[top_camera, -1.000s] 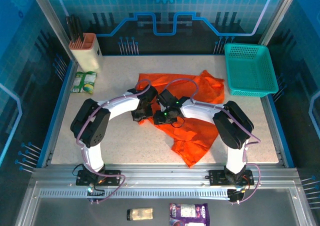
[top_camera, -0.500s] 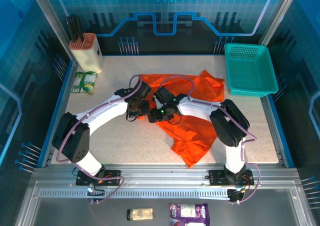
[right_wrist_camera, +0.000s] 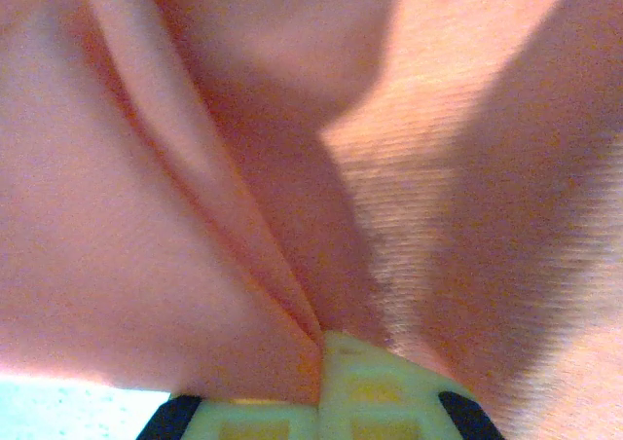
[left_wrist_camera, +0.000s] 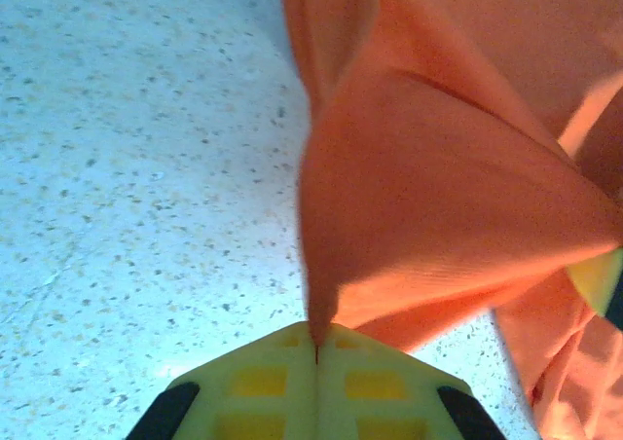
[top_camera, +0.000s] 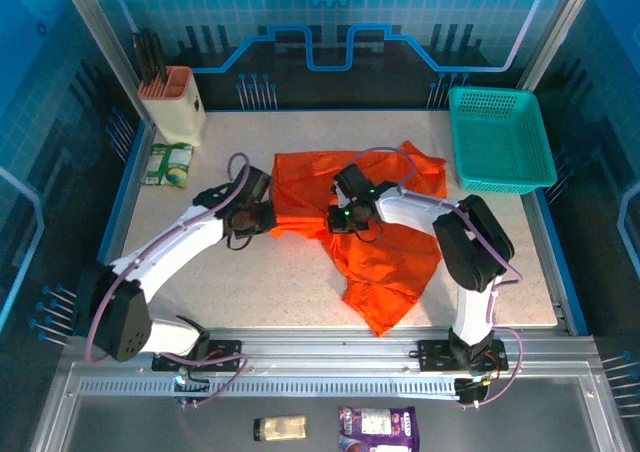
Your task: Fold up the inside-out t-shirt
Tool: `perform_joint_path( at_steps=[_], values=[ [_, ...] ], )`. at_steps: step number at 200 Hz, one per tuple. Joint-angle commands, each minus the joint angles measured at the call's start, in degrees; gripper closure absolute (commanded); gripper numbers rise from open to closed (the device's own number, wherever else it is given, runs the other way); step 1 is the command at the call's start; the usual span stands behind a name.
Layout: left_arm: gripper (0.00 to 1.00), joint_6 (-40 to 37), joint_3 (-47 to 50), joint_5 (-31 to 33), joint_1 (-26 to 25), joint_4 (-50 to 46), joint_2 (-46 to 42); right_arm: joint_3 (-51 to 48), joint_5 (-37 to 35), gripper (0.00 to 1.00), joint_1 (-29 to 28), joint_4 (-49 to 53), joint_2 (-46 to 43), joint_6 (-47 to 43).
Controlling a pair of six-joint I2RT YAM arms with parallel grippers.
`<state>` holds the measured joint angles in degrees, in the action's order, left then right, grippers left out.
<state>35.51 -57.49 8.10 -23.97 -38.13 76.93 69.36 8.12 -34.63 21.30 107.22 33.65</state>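
Top view: your plain bright orange thin-fabric t-shirt (top_camera: 390,262) lay crumpled mid-way across the speckled pale table (top_camera: 250,282). You had no fold made; I judged the task barely begun.

Left wrist: left gripper (left_wrist_camera: 316,348) was pressed together, pinching a taut peak of cloth.

Right wrist: right gripper (right_wrist_camera: 321,348) was clamped on a deep crease; the fabric was wrinkled and bunched.
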Motion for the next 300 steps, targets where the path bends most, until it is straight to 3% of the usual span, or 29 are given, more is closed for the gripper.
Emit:
perform_joint_path(
  at_steps=[1, 34, 79, 130, 149, 206, 252, 275, 300],
  values=[
    [1.0, -2.1, 2.4, -2.4, 3.5, 1.2, -6.0, -2.0, -1.3, 1.0, 2.2, 0.6, -3.9, 0.9],
    [1.0, -4.6, 3.8, -10.1, 8.8, 5.3, -12.2, -3.2, -0.2, 1.0, 4.3, 0.5, -6.9, 1.0],
    [1.0, -8.6, -1.1, -29.4, 12.1, 16.9, -13.7, -3.2, 8.8, 1.0, 4.3, -4.7, -15.1, 0.7],
    [1.0, -1.3, -6.2, -42.2, 18.5, 29.8, -8.8, -0.9, 0.0, 1.0, 4.3, -3.1, -28.3, -0.8],
    [1.0, -0.7, -5.9, -43.4, 19.6, 28.2, -6.8, -0.6, -0.6, 1.0, 4.2, -0.6, -30.8, -2.2],
    [0.97, -8.8, 3.9, -45.6, 19.4, 4.7, -6.0, -2.1, -0.7, 1.0, 3.7, 20.1, -29.0, -9.7],
    [0.91, -4.6, 17.5, -46.1, 13.7, 5.0, -5.2, -6.1, -1.8, 1.0, 3.5, 25.4, -23.9, -11.5],
    [0.81, -1.3, 20.2, -45.7, 9.4, 7.7, -6.4, -7.4, -1.1, 1.0, 3.5, 26.6, -23.3, -11.9],
    [0.64, 2.8, 20.5, -39.9, 7.2, 7.3, -10.1, -9.3, -1.3, 1.0, 3.4, 27.0, -24.0, -12.2]
  ],
)
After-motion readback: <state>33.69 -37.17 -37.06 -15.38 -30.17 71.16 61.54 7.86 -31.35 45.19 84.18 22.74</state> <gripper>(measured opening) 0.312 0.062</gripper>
